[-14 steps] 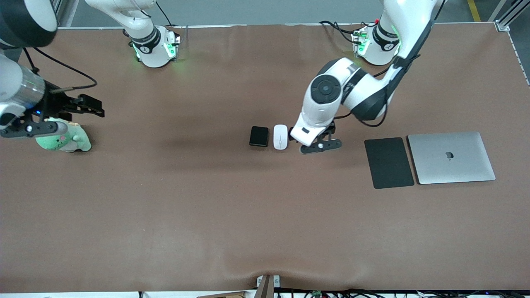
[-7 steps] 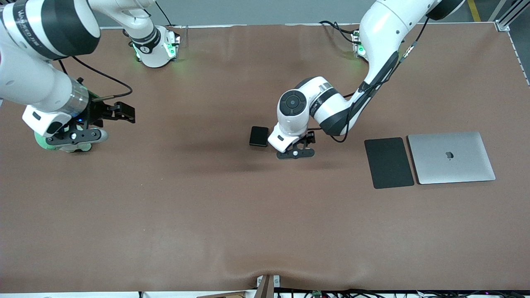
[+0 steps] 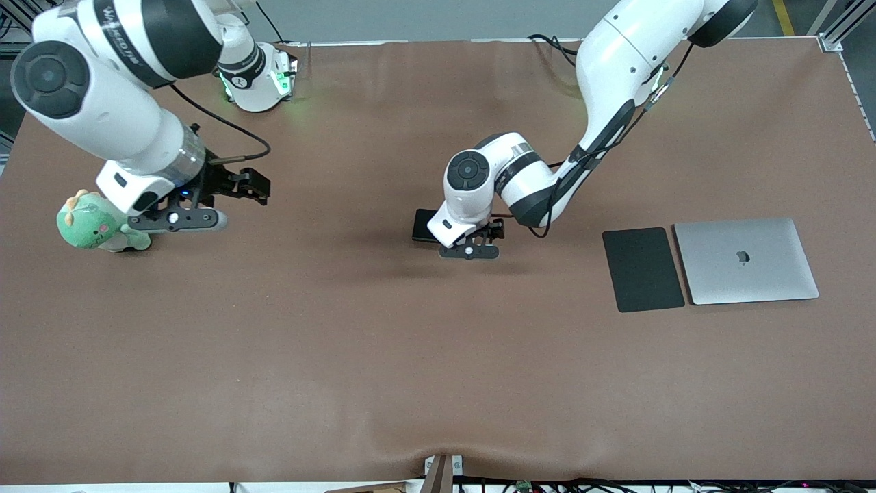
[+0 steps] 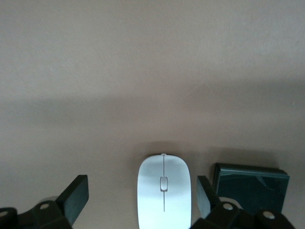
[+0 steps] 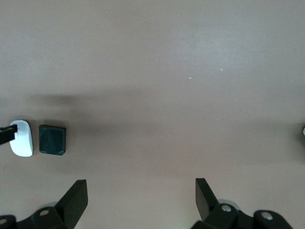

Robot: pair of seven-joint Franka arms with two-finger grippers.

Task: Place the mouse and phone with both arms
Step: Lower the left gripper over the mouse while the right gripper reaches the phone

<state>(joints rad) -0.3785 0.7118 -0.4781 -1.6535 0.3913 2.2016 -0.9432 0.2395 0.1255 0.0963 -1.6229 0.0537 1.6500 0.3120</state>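
Over table centre: left gripper spread wide, straddling mouse (phone just beside) — no contact. Right gripper spread wide, empty — near green plush toy.

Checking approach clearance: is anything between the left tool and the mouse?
Nothing visible is. The left tool hangs open directly over the mouse, fingers apart on either side. The phone lies beside the mouse, close to one finger, but not between them.

The mouse lies between spread jaws, the phone just beside it
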